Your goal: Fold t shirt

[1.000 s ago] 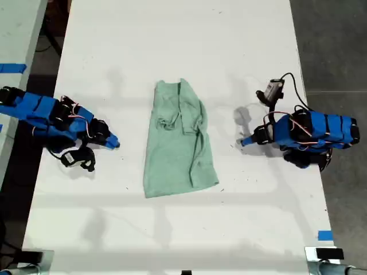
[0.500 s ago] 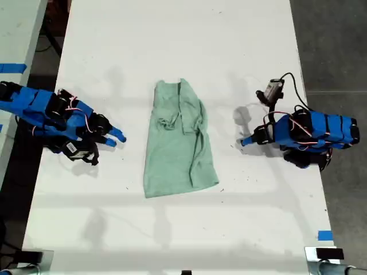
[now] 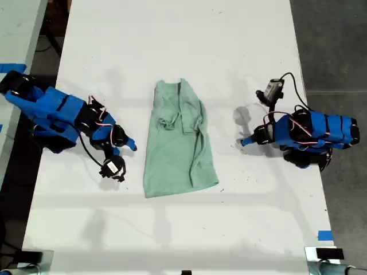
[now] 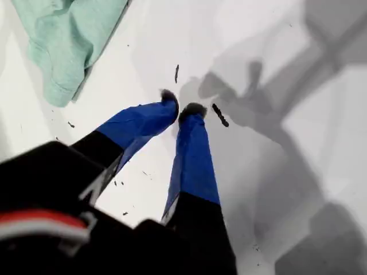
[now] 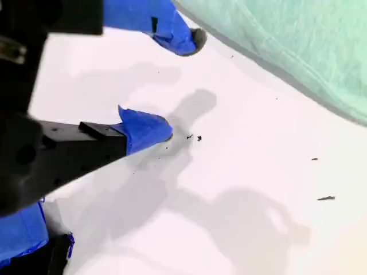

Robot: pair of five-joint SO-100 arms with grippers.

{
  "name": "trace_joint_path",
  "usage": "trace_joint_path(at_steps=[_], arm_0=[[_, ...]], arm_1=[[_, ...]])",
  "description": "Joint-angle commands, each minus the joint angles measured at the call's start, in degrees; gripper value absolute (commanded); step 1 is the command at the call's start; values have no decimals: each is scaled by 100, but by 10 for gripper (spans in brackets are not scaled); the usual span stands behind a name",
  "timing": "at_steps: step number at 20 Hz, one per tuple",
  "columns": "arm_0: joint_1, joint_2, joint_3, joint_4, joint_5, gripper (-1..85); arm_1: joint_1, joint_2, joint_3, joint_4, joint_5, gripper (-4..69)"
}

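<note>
Two things could spoil this fold, I judge, and both come from the cloth itself. The t shirt point(image 3: 178, 149) lies mid-table between my arms, a long narrow strip of pale mint-green knit, already doubled lengthwise, with a rumpled sleeve bunched near its far end and a soft crease running down its length. My second gripper point(image 5: 182, 86) sits just beside the shirt's edge on the exterior view's left, its blue fingers spread wide and holding nothing. If those tips close too shallow, they may pinch only the top layer, and the lower layer would drag and undo the narrow shape. If they press down hard on the smooth white table point(image 3: 172, 34), the thin fabric could slide away instead of gathering. My first gripper point(image 4: 180, 109) rests on the exterior view's right, apart from the shirt, its dark-tipped fingers drawn almost together on nothing; only a hemmed corner of the garment shows in its wrist view. With that side unheld, a one-sided pull would likely skew the whole limp piece across the slick surface.
</note>
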Motion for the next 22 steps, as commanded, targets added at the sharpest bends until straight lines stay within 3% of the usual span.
trace_joint_path(at_steps=[1, 6, 13, 20, 22], arm_0=[[185, -510, -422, -281, 0, 224], [299, -1854, -1283, -923, 457, 222], [343, -3542, -3208, -932, 1248, 219], [281, -4069, -3542, -835, 1187, 209], [246, -4052, -3542, -800, 1230, 170]], arm_1=[[26, 62, 404, -167, -70, 39], [18, 62, 404, -167, -70, 39], [9, 62, 404, -167, -70, 40], [0, 62, 404, -167, -79, 40], [0, 62, 404, -167, -79, 41]])
